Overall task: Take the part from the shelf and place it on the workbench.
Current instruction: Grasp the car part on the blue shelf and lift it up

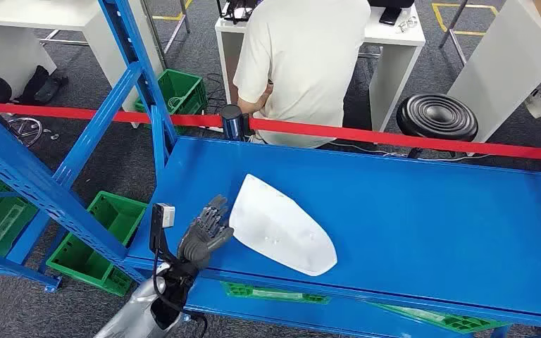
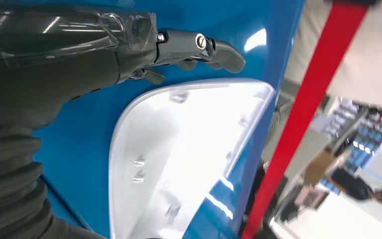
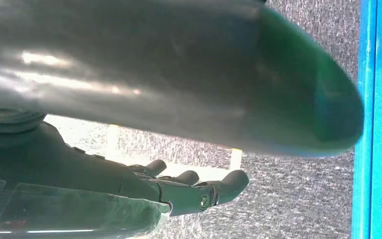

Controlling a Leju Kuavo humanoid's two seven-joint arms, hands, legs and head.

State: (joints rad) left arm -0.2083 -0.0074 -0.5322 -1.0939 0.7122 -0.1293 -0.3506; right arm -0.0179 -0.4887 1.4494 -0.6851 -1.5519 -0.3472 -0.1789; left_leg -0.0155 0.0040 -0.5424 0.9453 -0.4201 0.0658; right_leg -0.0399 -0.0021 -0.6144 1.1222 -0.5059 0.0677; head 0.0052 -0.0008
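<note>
White and smooth, the part (image 1: 282, 227) lies flat on the blue shelf (image 1: 423, 211) just beside the empty, spread-fingered left hand (image 1: 204, 232), while the right hand (image 3: 179, 191) hangs empty, fingers loosely extended.

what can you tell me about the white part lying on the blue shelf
The white part is a smooth, glossy shell that looks like moulded plastic, rounded and wide at one end and narrowing toward the other. The left wrist view shows a raised rim and small clips on its face. It lies flat on the blue shelf, near the front edge. The left hand is close beside its wide end with fingers spread, not gripping it; whether they touch is unclear.
</note>
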